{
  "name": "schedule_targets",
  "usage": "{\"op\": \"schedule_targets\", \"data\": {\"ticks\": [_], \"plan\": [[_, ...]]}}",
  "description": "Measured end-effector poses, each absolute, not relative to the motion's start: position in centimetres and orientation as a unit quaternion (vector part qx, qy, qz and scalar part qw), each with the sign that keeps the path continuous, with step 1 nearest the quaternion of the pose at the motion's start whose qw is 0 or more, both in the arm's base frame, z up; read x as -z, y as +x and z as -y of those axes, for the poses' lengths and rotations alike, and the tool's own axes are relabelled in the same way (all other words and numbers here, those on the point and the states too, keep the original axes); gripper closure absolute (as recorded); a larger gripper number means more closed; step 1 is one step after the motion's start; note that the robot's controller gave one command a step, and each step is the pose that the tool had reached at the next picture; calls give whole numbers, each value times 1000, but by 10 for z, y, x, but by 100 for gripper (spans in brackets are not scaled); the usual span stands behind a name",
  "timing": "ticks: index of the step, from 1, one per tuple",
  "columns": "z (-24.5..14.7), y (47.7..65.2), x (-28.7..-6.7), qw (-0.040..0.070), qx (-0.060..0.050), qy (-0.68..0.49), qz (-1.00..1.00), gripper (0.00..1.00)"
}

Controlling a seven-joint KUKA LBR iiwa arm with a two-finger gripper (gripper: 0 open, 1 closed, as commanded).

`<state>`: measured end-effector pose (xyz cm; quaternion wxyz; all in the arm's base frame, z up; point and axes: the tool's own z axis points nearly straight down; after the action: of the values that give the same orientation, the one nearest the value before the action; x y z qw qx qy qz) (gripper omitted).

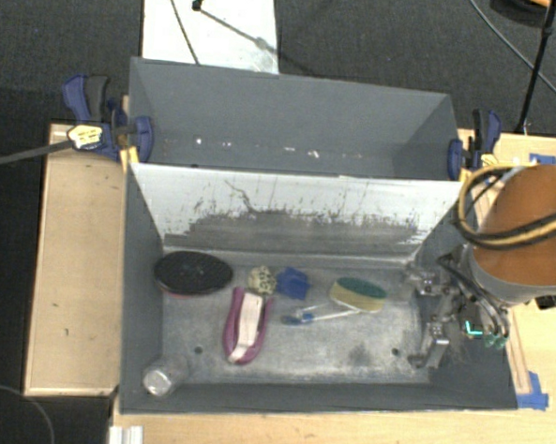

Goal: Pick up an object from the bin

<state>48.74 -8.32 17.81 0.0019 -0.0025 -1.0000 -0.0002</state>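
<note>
My gripper (427,355) hangs at the right end of the bin, close to the right wall, its fingers low near the floor with nothing seen between them. The nearest loose thing is a yellow sponge with a green top (358,293), lying to the gripper's left in the middle right of the bin. A toothbrush with a blue head and pale handle (316,313) lies just left of and below the sponge.
Further left lie a small blue block (293,283), a speckled ball (262,280), a purple and white tube (244,325), a black round lid (193,272) and a clear cup (159,380) in the front left corner. Bare floor lies between sponge and gripper.
</note>
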Motion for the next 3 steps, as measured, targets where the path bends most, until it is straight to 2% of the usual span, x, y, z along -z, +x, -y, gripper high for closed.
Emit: {"op": "schedule_targets", "data": {"ticks": [1, 2, 3], "plan": [[3, 524, -166, -3, 2, -10, 1000, 0], [3, 569, -86, -1, 0, 17, 1000, 0], [3, 568, -90, -3, 0, 18, 1000, 100]]}}
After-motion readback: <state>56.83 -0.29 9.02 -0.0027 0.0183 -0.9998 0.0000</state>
